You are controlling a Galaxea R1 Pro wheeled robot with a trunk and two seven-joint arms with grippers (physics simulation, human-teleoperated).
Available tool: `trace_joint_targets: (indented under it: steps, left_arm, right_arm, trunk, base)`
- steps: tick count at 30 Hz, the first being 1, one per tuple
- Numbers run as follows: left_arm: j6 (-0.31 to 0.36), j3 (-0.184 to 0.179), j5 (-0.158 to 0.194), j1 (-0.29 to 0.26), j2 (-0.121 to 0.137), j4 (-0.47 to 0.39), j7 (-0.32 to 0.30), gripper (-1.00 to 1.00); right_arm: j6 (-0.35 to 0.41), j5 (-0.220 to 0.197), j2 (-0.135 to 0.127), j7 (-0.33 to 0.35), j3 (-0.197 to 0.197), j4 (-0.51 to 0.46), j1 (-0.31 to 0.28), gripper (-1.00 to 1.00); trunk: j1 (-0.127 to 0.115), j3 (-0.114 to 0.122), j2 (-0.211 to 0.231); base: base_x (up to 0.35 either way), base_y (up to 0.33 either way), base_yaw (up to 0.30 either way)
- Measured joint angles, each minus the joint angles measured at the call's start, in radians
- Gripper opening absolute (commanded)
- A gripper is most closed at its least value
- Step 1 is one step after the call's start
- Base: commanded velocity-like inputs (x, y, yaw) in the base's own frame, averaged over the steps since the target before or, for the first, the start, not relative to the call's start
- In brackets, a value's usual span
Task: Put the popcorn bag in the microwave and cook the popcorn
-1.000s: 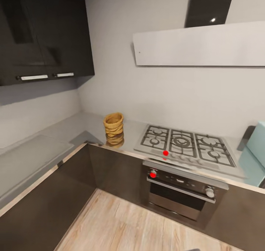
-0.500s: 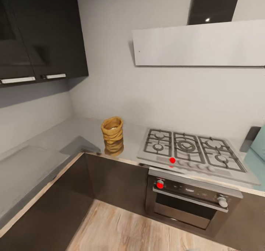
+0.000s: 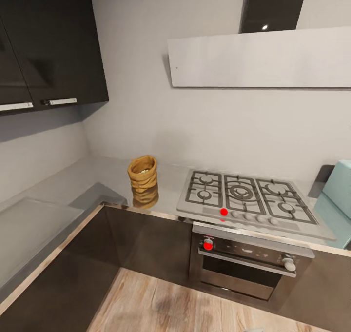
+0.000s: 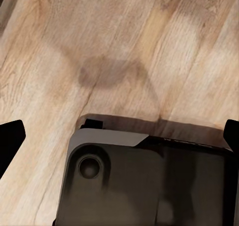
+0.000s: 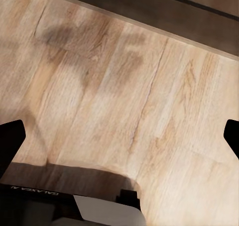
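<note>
On the glossy grey stone countertop (image 3: pixel 58 185), near its front edge at the inner corner, the small tan crumpled paper popcorn bag (image 3: pixel 143 174) stands upright, rim open, reachable. Rightward lies the steel gas hob (image 3: pixel 243 198), then the mint-blue microwave (image 3: pixel 340 188) at the counter's right end. Both wrist cameras face wood floor (image 5: pixel 124 86); each gripper's fingers spread wide, released, holding nothing.

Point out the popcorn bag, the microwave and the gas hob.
popcorn bag (image 3: pixel 143 174), head view, on its crumpled side below the rolled rim.
microwave (image 3: pixel 341 188), head view, on its mint-blue side.
gas hob (image 3: pixel 241 193), head view, on the middle burner grate.
</note>
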Motion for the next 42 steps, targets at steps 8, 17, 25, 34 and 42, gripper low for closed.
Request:
trace_joint_targets:
  steps: [8,17,25,34,42]
  left_arm:
    - [0.000,-0.001,-0.001,0.001,-0.001,0.000,-0.002,1.00]
    - [0.000,-0.007,-0.005,0.004,-0.003,0.000,-0.001,1.00]
    - [-0.001,-0.011,-0.009,0.009,-0.001,0.002,-0.001,1.00]
    - [-0.003,-0.004,-0.001,0.011,0.000,0.003,-0.003,1.00]
    - [-0.007,-0.002,0.000,0.012,0.000,0.004,-0.003,1.00]
  right_arm:
    - [0.000,0.000,0.000,0.000,0.000,0.000,0.000,1.00]
    - [0.000,0.001,0.002,0.000,0.000,0.000,0.000,1.00]
    - [0.000,0.008,0.002,0.000,0.001,0.000,0.000,1.00]
    - [0.000,0.011,0.010,0.000,0.001,0.000,0.000,1.00]
    - [0.000,0.011,0.011,0.000,0.001,0.000,0.000,1.00]
  trunk:
    - [0.000,0.000,0.000]
    - [0.000,0.000,0.000]
    - [0.000,0.000,0.000]
    - [0.000,0.000,0.000]
    - [0.000,0.000,0.000]
  base:
    - [0.000,0.000,-0.042]
    - [0.000,0.000,-0.209]
    - [0.000,0.016,-0.005]
    - [0.000,0.308,0.000]
    - [-0.025,0.348,0.000]
